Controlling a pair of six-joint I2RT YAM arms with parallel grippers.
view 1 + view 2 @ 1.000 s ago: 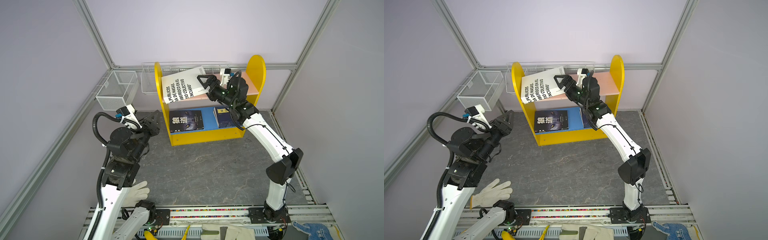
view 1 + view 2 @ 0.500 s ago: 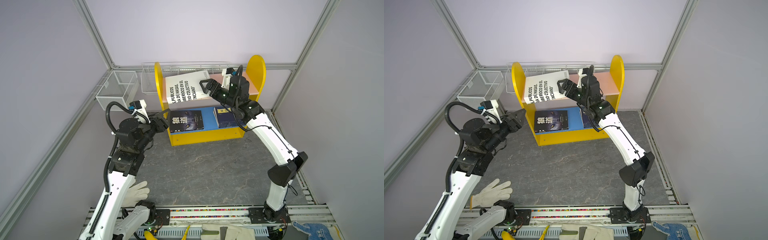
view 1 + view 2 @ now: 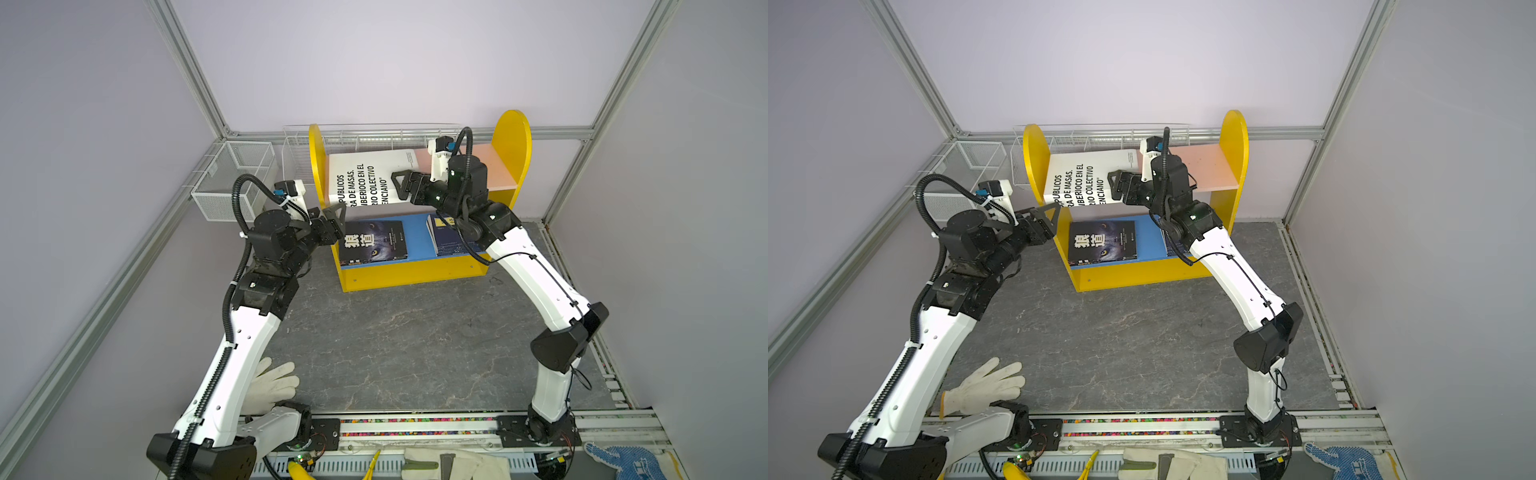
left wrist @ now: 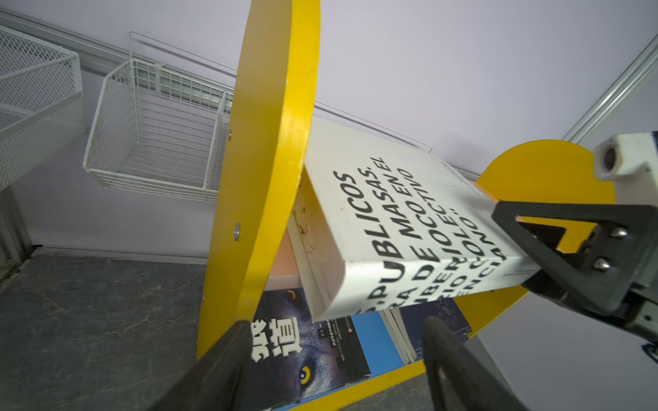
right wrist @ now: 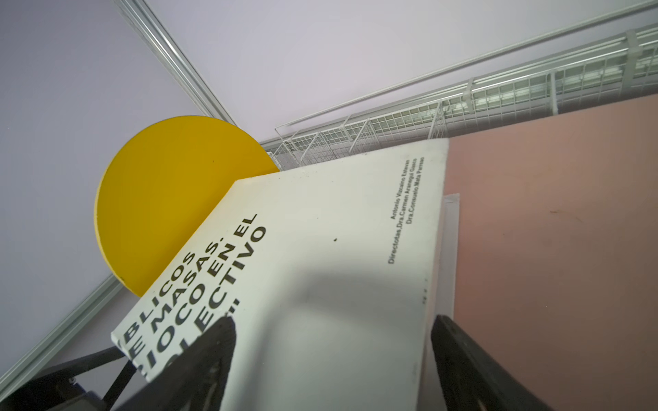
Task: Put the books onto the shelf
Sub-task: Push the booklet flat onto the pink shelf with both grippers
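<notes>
shelf (image 3: 513, 137): stands at the middle of the worktop's far edge
white book (image 3: 365, 178): lies on the pink board (image 3: 494, 166), against the left panel (image 3: 316, 166), near end jutting past the board's front edge
wolf book (image 3: 372, 243): flat on the left part of the blue board (image 3: 415, 232)
navy books (image 3: 446, 241): stacked on the right part of the same board, partly hidden by the right arm
right pincer (image 3: 405, 187): jaws wide, astride the white book's near right corner, one finger over the cover, one past its edge, no clamp on it
left pincer (image 3: 336, 222): jaws wide, empty, just off the shelf's left front corner
glove (image 3: 270, 384): near the worktop's near left corner
</notes>
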